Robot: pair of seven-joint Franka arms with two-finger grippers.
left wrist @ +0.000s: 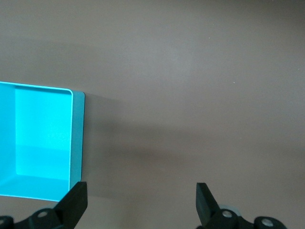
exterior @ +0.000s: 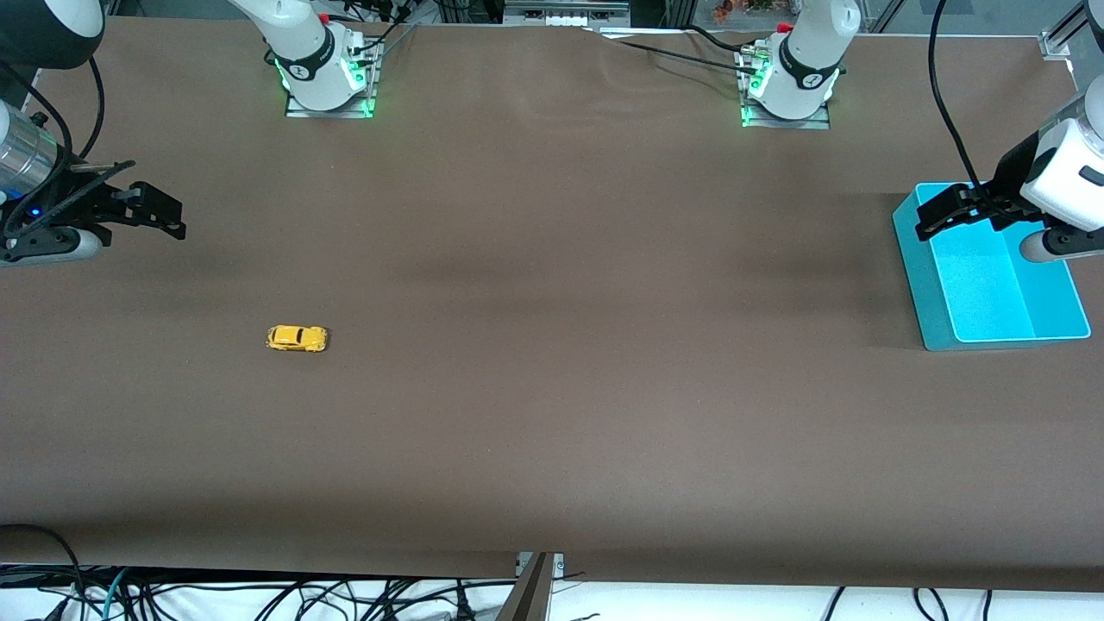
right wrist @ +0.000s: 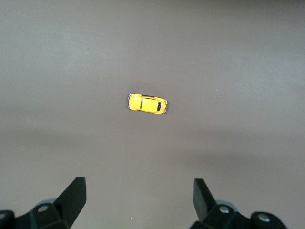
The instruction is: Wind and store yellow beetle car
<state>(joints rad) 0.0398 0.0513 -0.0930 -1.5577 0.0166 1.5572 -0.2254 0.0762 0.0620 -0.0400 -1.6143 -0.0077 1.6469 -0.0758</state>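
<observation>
The yellow beetle car (exterior: 297, 338) stands on its wheels on the brown table, toward the right arm's end. It also shows in the right wrist view (right wrist: 147, 103), well clear of the fingers. My right gripper (exterior: 159, 216) is open and empty, held up over the table's edge at the right arm's end. My left gripper (exterior: 944, 210) is open and empty, up over the turquoise bin (exterior: 966, 332) at the left arm's end. The bin (left wrist: 78, 143) is empty and shows beside the left fingers in the left wrist view.
The brown table (exterior: 552, 414) spreads wide between the car and the bin. Both arm bases stand along the edge farthest from the front camera. Cables hang below the nearest edge.
</observation>
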